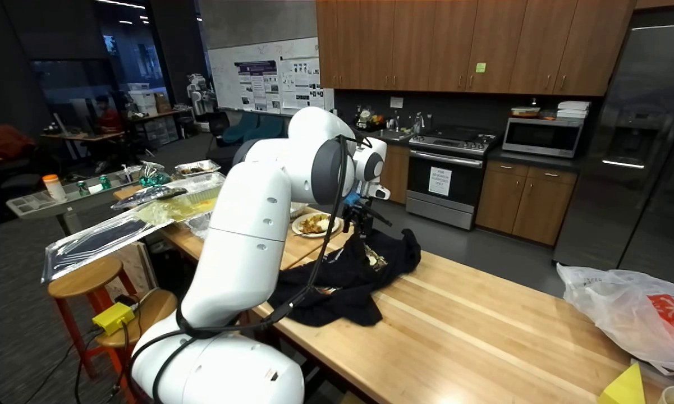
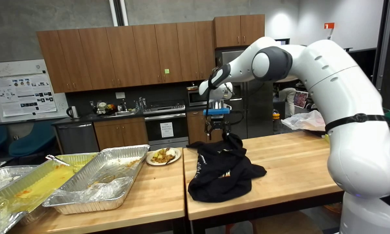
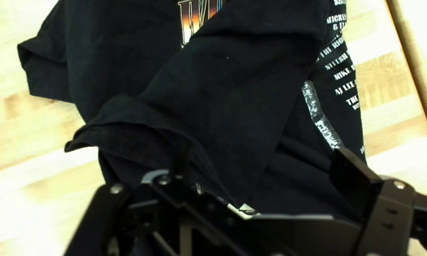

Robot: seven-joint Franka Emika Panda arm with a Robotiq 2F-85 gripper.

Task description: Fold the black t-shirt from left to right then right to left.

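T-shirt (image 2: 218,165) rumpled on bench (image 2: 292,161); print (image 3: 190,21) part-hidden by a fold, cut off in wrist view; white lettering (image 3: 343,74) legible only there; hand (image 2: 218,132) over bench, fingers (image 3: 353,176) spread wide, gripping nothing visible.

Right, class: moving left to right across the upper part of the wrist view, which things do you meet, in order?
Black t-shirt sleeve, orange-and-white print, white lettering, dark gap between the tabletops.
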